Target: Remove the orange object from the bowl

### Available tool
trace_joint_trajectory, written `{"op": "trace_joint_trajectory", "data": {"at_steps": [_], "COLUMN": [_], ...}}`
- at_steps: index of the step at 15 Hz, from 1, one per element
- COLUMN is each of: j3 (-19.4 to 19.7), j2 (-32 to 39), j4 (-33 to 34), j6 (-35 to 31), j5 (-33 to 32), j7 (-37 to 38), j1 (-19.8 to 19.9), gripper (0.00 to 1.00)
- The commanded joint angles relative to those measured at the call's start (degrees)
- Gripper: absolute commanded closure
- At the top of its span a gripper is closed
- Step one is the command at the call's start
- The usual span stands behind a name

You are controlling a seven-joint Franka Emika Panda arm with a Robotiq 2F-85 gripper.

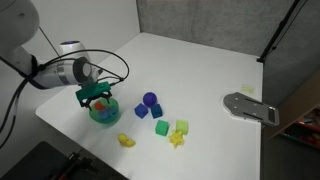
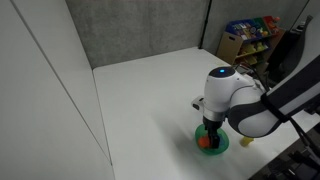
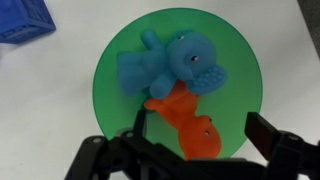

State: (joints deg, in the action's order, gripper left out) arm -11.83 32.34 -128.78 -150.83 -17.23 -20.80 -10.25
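Note:
The green bowl fills the wrist view and holds a blue toy and, below it, the orange object. My gripper is open directly above the bowl, its fingers on either side of the orange object and not closed on it. In both exterior views my gripper hangs just over the bowl. A bit of the orange object shows in the bowl by the fingers.
A blue block lies beside the bowl. On the white table are a purple ball, blue cube, green blocks, yellow pieces and a grey metal plate. A shelf with coloured bins stands behind.

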Motion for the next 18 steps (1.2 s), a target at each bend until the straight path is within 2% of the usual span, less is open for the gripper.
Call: {"op": "trace_joint_trajectory", "data": {"at_steps": [1, 12, 13, 18], "j3": [-1.03, -0.58, -0.39, -0.37], "j2": [0.73, 2.33, 2.07, 2.07], "j4": [0.48, 3.14, 1.65, 2.06], "j6": [0.07, 2.85, 0.65, 1.54], "j5": [0.33, 0.24, -0.05, -0.04], "j7": [-2.73, -2.72, -1.87, -1.88], "j1": [0.95, 0.25, 0.01, 0.0], "gripper": [0.0, 0.0, 0.0, 0.0]}}
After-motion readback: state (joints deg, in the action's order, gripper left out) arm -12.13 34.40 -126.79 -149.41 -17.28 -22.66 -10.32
